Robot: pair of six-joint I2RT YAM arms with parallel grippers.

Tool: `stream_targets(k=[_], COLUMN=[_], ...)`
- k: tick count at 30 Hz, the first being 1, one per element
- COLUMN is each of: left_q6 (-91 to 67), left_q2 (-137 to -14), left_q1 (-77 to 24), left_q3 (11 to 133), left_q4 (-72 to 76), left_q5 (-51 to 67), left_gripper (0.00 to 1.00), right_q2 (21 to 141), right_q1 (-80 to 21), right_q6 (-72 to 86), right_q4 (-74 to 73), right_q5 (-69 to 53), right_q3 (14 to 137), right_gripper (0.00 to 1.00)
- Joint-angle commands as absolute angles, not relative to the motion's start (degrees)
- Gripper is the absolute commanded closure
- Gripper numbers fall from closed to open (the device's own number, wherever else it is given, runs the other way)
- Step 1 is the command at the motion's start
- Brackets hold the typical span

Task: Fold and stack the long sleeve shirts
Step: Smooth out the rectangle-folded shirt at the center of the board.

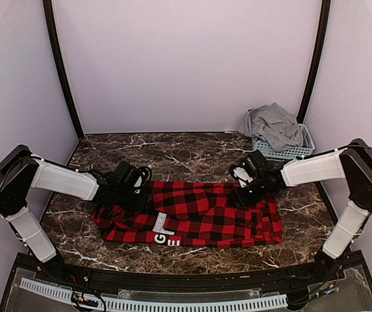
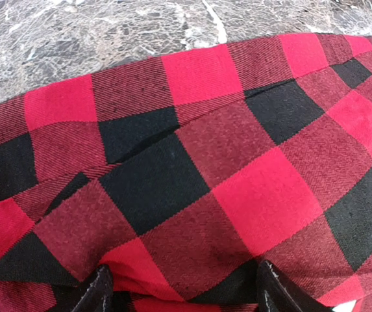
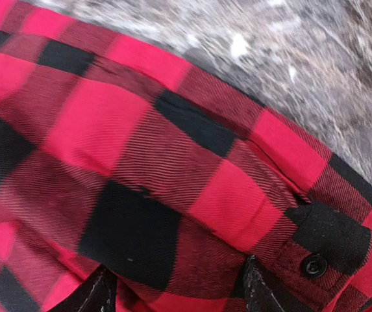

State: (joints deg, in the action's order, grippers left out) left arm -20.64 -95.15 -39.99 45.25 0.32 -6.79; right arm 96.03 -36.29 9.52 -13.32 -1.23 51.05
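Note:
The red-and-black check long sleeve shirt (image 1: 198, 214) lies flat across the middle of the table, with white letters near its front left edge. It fills the left wrist view (image 2: 192, 169) and the right wrist view (image 3: 140, 162). My left gripper (image 1: 136, 195) is down on the shirt's back left edge. Its jaws are open wide (image 2: 184, 296), with cloth lying between the fingertips (image 2: 98, 292). My right gripper (image 1: 241, 194) is on the back right edge, also open (image 3: 176, 292), with cloth between its fingertips (image 3: 258, 289). A plain grey shirt (image 1: 275, 125) lies crumpled in the basket.
The pale blue slatted basket (image 1: 295, 153) stands at the back right corner. The dark marble tabletop (image 1: 173, 153) shows behind the check shirt. A black button (image 3: 313, 265) on a sleeve cuff shows at the right of the right wrist view.

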Motion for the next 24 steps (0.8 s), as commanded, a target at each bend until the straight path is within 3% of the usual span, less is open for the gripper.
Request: stream_targets(k=[1, 11, 18, 24], left_q6=[-20.0, -17.5, -17.9, -20.4], left_q2=[-93.5, -93.1, -89.6, -85.1], left_q1=[-39.9, -39.9, -39.9, -40.5], left_q3=[44.4, 44.7, 45.5, 43.9], left_q4=[-2.1, -2.4, -1.6, 9.0], left_q5=[-9.7, -13.9, -10.8, 1.8], left_gripper=[0.25, 0.24, 0.24, 0.24], right_q2=[98.3, 94.3, 89.1, 88.5], right_q1=[-36.7, -36.8, -37.4, -37.3], right_q6=[9.6, 8.5, 8.5, 10.6], right_q4=[-14.7, -19.8, -19.3, -12.9], right_q5=[9.5, 15.4, 4.2, -5.3], right_q3=[52.0, 51.9, 53.0, 54.1], right_gripper=[0.37, 0.31, 0.27, 0.32])
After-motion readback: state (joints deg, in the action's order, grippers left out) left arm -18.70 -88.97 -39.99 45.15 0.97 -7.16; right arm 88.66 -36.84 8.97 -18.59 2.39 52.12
